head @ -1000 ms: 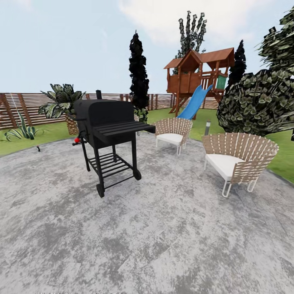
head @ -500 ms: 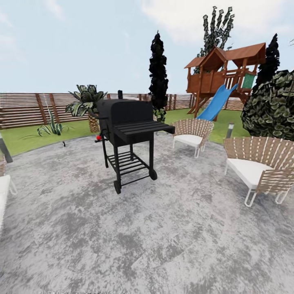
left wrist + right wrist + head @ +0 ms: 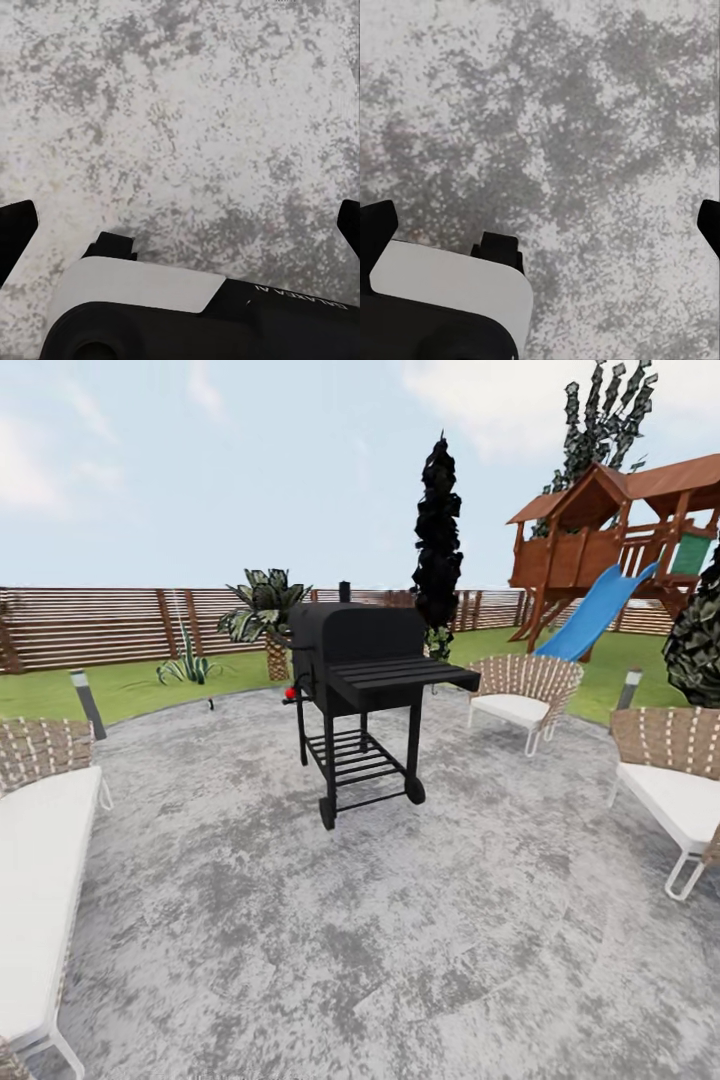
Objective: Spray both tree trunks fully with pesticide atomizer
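Ground: a round patio of mottled grey and white stone spread across the lower head view, with green lawn beyond its edge.
Grill: a black metal barbecue on a wheeled frame stood upright on the patio near its middle, a slatted side shelf sticking out toward the right, a small red knob on its left side.
Seats: a woven tan chair with a white cushion sat behind and right of the grill; a second one was cut by the right edge; a woven lounger with a long white cushion was at the left edge.
Boundary: a brown horizontal-slat wooden fence ran behind the lawn.
Plants: a short spiky palm stood just behind the grill's left side; a narrow dark cypress-like column rose behind it.
Play tower: a brown wooden tower with a blue slide stood at the upper right on the grass.
Atomizer: its place could not be told from these views.
Left tool: black fingertips at opposite edges of the left wrist view, spread wide, nothing between them, patio stone beneath.
Right tool: fingertips likewise wide apart and empty over the stone.
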{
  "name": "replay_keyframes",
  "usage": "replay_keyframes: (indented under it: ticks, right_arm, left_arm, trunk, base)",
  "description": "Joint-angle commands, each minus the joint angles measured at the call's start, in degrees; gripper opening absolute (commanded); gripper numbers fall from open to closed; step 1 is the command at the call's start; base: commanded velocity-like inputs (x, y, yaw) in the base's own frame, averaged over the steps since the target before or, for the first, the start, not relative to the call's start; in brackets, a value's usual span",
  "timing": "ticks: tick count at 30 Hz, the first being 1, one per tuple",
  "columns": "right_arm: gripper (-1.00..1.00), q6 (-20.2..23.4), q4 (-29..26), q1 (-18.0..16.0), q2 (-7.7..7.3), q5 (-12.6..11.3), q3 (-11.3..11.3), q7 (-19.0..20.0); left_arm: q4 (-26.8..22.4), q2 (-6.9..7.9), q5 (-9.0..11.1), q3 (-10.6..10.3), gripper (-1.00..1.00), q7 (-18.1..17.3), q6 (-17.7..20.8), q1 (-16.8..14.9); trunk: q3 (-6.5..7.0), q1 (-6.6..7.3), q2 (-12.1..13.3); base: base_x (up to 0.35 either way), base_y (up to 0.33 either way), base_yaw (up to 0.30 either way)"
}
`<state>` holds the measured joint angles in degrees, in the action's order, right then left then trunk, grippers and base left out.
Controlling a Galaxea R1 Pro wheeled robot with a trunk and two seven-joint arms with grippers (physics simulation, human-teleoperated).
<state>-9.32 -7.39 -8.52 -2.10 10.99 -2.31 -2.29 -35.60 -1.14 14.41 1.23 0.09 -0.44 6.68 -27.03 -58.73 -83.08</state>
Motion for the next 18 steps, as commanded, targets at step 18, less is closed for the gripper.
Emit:
replay_keyframes:
  ticks: [18]
  right_arm:
    - [1.00, 0.00, 0.22, 0.00, 0.07, 0.00, -0.01, 0.00]
  left_arm:
    - [0.01, 0.00, 0.00, 0.07, 1.00, 0.00, 0.00, 0.00]
  trunk:
    - [0.00, 0.00, 0.00]
  base:
    - [0.000, 0.000, 0.298]
